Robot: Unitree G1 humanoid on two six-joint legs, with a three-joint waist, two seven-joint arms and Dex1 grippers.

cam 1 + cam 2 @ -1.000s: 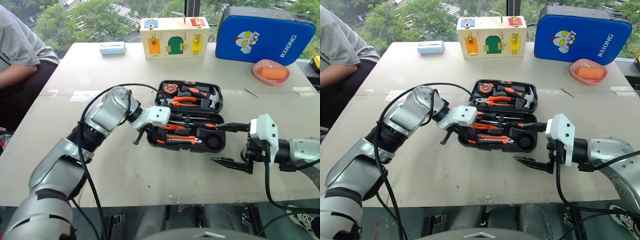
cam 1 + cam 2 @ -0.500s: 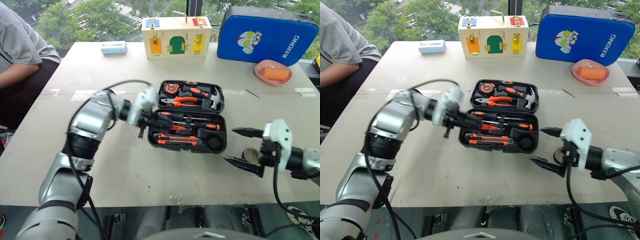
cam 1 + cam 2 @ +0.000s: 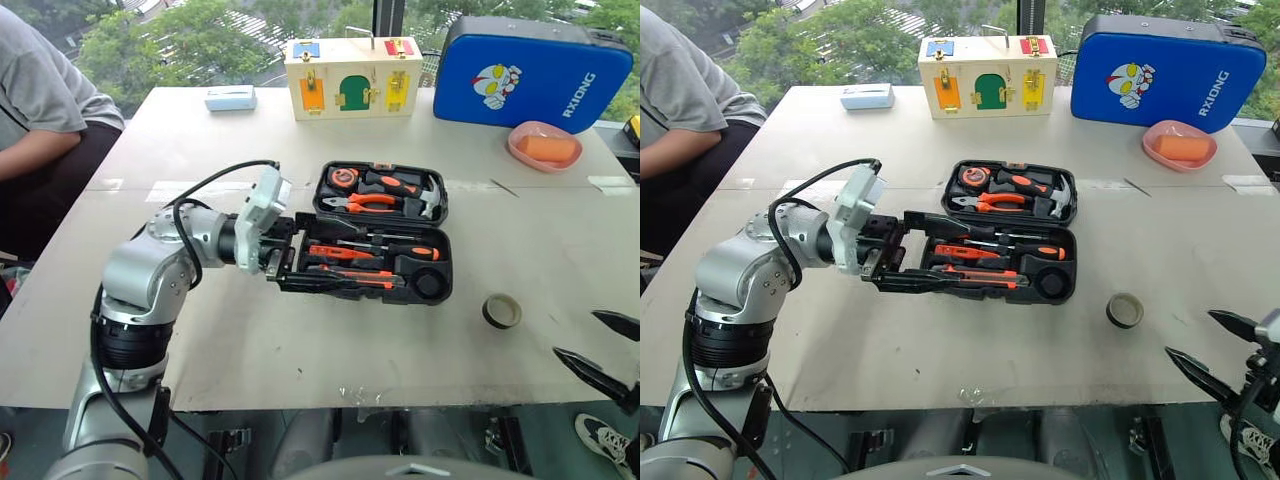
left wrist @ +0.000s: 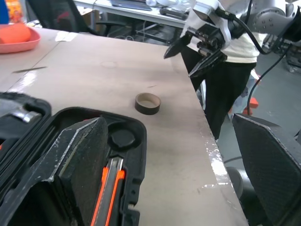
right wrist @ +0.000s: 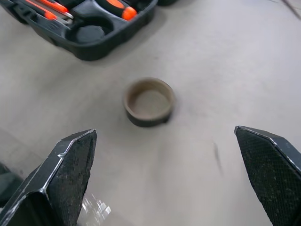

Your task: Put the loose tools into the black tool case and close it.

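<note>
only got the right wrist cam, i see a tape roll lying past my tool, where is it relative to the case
observer: The tape roll lies loose on the table, right of the open black tool case.
operator: where's the left tool
observer: The left tool is at the case's left end, open, holding nothing.
operator: anything in the lid half
observer: Yes, pliers and a hammer sit in it.

Wooden box [image 3: 351,78], blue case [image 3: 530,70] (cartoon figure), pink dish [image 3: 543,144].
</note>
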